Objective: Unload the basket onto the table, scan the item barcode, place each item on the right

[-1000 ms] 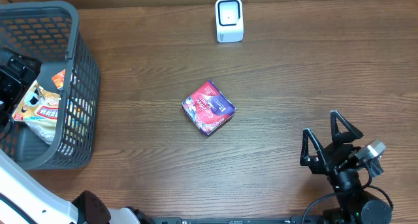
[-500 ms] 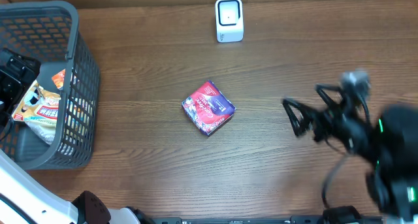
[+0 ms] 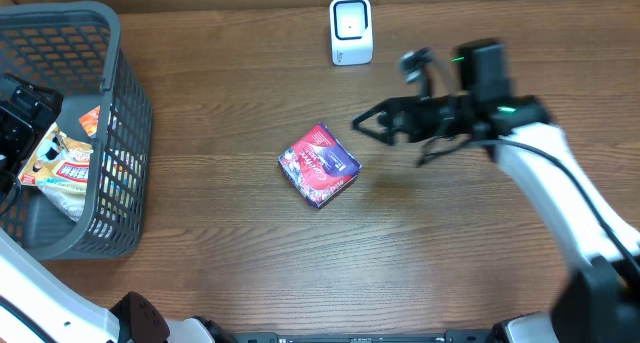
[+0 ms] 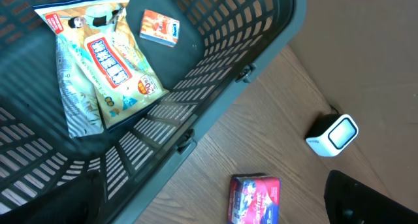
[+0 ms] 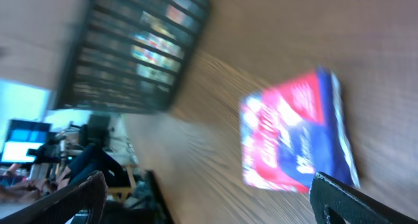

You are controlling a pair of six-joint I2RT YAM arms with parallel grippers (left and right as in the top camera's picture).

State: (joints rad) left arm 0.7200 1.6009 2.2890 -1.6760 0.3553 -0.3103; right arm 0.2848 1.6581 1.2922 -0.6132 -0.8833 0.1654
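The item, a red and blue packet (image 3: pixel 318 165), lies flat on the wooden table near the middle. It also shows in the left wrist view (image 4: pixel 255 198) and, blurred, in the right wrist view (image 5: pixel 294 139). The white barcode scanner (image 3: pixel 351 30) stands at the table's back edge, its window also visible in the left wrist view (image 4: pixel 333 134). My right gripper (image 3: pixel 388 141) hangs open just right of the packet, fingers pointing at it, holding nothing. My left gripper (image 3: pixel 15 118) stays open above the basket with nothing between its fingers.
A dark grey mesh basket (image 3: pixel 110 133) fills the left side of the table. Inside it lie snack bags (image 4: pixel 104 74) and a small orange box (image 4: pixel 160 28). The right wrist view is smeared by motion.
My right arm has swung from the front right corner up and leftward across the table, ending beside the packet. The left arm and the packet have not moved.
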